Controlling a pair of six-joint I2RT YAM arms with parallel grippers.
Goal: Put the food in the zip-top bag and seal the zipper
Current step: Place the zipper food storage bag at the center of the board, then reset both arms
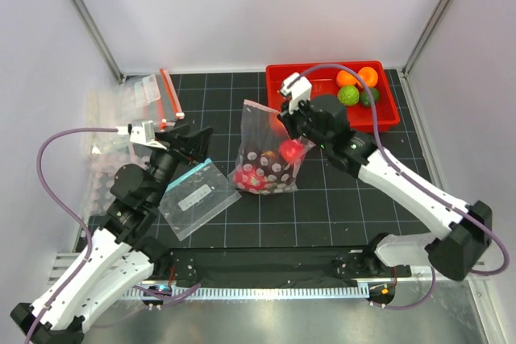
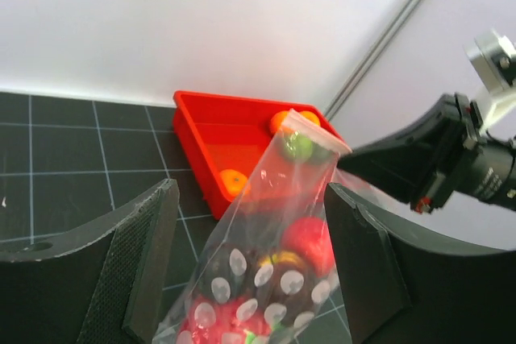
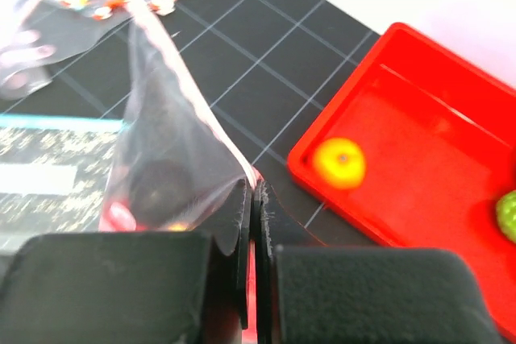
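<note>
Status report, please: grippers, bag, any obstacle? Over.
Right gripper shut on zip-top bag mouth, bag held up. Left gripper open, short of the bag. Food inside; seal unconfirmed. No obstacle seen.

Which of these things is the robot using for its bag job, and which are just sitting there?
For the job: dotted bag; toy fruits inside it; right gripper, pinching the bag's top.

Just lying about: labelled clear bag; spare bag at the back left; red tray with oranges and green fruits.
</note>
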